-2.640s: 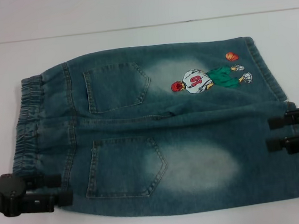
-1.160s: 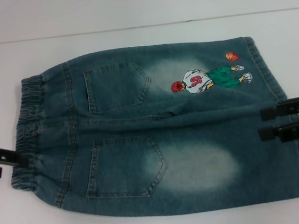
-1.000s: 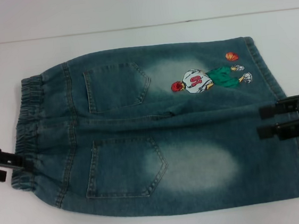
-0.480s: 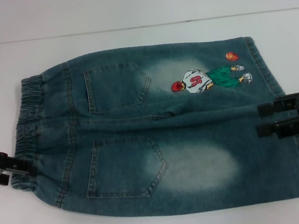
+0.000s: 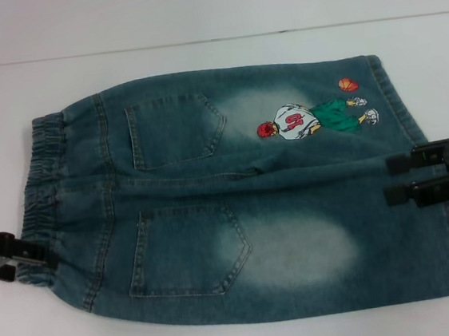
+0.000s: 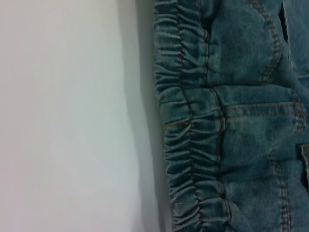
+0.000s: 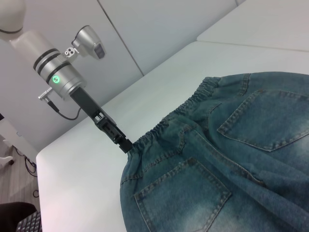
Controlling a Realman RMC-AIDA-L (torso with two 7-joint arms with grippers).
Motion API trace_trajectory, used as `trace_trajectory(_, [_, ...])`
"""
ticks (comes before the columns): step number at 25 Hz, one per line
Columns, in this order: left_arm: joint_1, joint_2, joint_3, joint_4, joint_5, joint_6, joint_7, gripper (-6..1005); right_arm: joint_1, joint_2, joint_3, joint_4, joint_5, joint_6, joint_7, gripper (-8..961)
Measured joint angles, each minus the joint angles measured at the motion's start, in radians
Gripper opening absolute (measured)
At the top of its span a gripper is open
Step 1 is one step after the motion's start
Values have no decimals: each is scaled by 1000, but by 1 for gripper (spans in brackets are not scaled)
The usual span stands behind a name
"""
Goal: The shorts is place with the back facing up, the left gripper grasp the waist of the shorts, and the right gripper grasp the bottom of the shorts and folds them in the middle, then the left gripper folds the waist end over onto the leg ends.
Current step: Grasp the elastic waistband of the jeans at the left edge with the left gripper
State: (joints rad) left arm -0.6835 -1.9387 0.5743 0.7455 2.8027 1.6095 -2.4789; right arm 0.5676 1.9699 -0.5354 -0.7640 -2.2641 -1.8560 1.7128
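Observation:
The blue denim shorts lie flat, back up, with two back pockets showing. The elastic waist is at the left and the leg ends at the right. My left gripper is at the near end of the waist, fingertips against its edge, jaws wide open. The right wrist view shows this left gripper touching the gathered waist. The left wrist view looks down on the waist. My right gripper hovers open over the near leg, close to the bottom hem.
The shorts rest on a white table, whose far edge runs across the top of the head view. An embroidered basketball player and ball mark the far leg. The left arm's silver wrist stands over the table corner.
The left gripper has come down and outward to the near end of the waist and in against the waistband. The right gripper crept slightly inward over the near leg. The shorts have not moved.

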Motion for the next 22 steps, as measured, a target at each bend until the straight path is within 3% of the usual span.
trace_trajectory(10, [-12, -8, 14, -18, -7, -1, 2, 897, 1, 0, 4, 0, 0, 0, -4, 801])
trace_trajectory(19, [-19, -22, 13, 35, -10, 0, 50, 891, 1, 0, 11, 0, 0, 0, -4, 801])
trace_trajectory(21, [-19, -24, 13, 36, -10, -1, 57, 700, 1, 0, 12, 0, 0, 0, -4, 800])
trace_trajectory(22, [-19, -25, 13, 36, -10, -1, 61, 665, 1, 0, 12, 0, 0, 0, -4, 800])
